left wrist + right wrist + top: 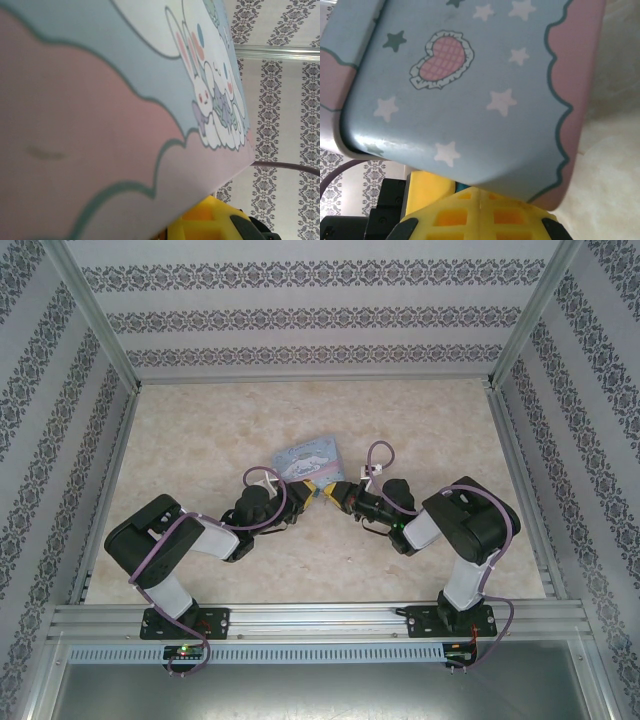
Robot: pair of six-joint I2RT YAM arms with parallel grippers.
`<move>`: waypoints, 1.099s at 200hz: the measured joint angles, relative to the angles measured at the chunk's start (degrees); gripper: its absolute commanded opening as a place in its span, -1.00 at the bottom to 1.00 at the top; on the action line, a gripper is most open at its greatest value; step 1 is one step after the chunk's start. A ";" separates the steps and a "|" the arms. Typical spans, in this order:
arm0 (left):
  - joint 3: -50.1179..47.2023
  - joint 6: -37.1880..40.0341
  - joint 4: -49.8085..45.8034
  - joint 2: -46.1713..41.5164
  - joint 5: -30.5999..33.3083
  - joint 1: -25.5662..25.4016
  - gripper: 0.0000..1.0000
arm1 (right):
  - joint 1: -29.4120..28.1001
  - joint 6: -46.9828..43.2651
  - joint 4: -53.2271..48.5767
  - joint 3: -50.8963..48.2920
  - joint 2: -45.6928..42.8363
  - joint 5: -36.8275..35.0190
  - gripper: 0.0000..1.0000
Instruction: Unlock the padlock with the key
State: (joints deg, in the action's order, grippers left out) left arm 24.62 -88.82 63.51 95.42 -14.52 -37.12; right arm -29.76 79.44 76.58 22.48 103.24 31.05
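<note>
Evidently both arms are equally near: the left gripper (302, 494) and the right gripper (479, 205) come tip to tip at the near edge of the tin (312, 458), which lies just beyond them, its long side running roughly across the table (200, 440). The right gripper's yellow, waffle-ribbed fingers (512, 220) are pressed together and the left gripper is all but closed. Whether either pinches anything cannot be told, and the padlock and key are too small to make out, presumably sitting at that near edge. The tin is smooth, glossy painted metal with rounded corners, pale blue with scalloped pink borders.
</note>
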 measured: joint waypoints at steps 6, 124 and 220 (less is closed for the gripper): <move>0.00 0.00 0.00 0.00 -0.02 0.00 -1.00 | 0.00 0.02 0.00 0.02 0.00 0.00 -1.00; 0.04 -0.52 -0.11 0.00 0.63 0.00 -1.00 | -4.28 0.33 0.24 0.07 0.00 -7.67 -1.00; 0.07 -2.32 2.47 2.64 5.88 -0.02 -1.00 | -8.20 2.78 -3.02 3.10 1.01 -17.79 -1.00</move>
State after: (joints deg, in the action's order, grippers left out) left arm 24.69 -91.13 65.98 98.06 -8.64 -37.15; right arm -37.95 82.21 73.56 25.58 104.25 13.26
